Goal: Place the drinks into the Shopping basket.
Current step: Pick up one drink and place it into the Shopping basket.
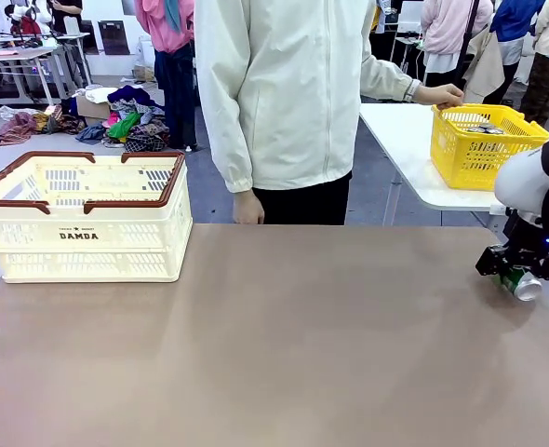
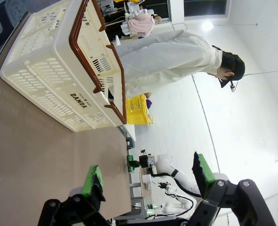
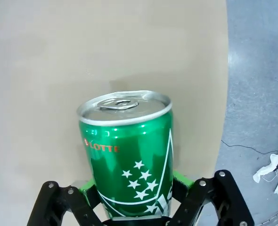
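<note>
At the right edge of the front view, our right gripper (image 1: pixel 515 270) was clamped on the green can (image 3: pixel 129 160), which lay tilted close above the table (image 1: pixel 284 345); we could not tell whether it touched. In the left wrist view our left gripper (image 2: pixel 146 181) stood wide, holding nothing. The Shopping basket (image 1: pixel 79 219) sat at the table's upper left, well apart from the can. A person's hand (image 1: pixel 439 94) rested on the yellow basket (image 1: pixel 484 154) at upper right.
</note>
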`<control>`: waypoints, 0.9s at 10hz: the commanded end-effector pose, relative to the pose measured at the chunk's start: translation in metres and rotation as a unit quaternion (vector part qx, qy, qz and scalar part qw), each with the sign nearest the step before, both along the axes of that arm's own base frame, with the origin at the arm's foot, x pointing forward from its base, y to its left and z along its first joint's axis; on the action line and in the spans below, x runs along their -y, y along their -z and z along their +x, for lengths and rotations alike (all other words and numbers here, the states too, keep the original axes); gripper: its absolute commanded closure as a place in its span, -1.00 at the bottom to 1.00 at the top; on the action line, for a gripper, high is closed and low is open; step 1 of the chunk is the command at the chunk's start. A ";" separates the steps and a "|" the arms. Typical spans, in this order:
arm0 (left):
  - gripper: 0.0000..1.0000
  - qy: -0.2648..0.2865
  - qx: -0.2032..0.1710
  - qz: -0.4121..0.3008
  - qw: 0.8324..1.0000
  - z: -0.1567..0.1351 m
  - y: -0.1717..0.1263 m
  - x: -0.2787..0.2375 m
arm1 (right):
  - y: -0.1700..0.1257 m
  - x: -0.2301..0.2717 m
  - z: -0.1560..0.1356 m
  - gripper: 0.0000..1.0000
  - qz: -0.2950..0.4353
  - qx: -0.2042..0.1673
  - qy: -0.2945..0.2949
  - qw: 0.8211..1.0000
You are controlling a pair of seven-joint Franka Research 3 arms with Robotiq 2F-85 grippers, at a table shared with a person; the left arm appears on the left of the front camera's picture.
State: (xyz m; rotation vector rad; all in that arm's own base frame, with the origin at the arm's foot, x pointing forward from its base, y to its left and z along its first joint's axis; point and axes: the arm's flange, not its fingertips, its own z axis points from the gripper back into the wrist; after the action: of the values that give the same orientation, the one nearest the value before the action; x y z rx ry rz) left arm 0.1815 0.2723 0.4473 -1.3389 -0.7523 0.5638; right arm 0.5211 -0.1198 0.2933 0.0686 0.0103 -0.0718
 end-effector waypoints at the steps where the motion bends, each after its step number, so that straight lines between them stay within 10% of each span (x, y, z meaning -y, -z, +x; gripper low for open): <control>1: -1.00 0.001 0.011 0.001 1.000 0.000 -0.001 -0.001 | -0.020 -0.006 0.002 1.00 0.011 0.009 0.003 1.000; 4: -1.00 0.001 0.011 0.001 1.000 0.000 -0.001 -0.001 | -0.121 -0.062 -0.036 1.00 0.039 0.041 -0.016 0.998; 6: -1.00 0.001 0.011 0.001 1.000 0.000 -0.001 -0.001 | -0.182 -0.109 -0.120 1.00 0.058 0.050 -0.062 0.995; 9: -1.00 0.001 0.011 0.001 1.000 0.000 -0.001 -0.001 | -0.191 -0.128 -0.214 1.00 0.085 0.096 -0.113 0.985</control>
State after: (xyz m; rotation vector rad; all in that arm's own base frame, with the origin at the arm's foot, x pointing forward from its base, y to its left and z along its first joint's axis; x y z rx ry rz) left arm 0.1819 0.2724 0.4470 -1.3386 -0.7509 0.5645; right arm 0.3243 0.0165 0.4888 0.1851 -0.0953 0.1726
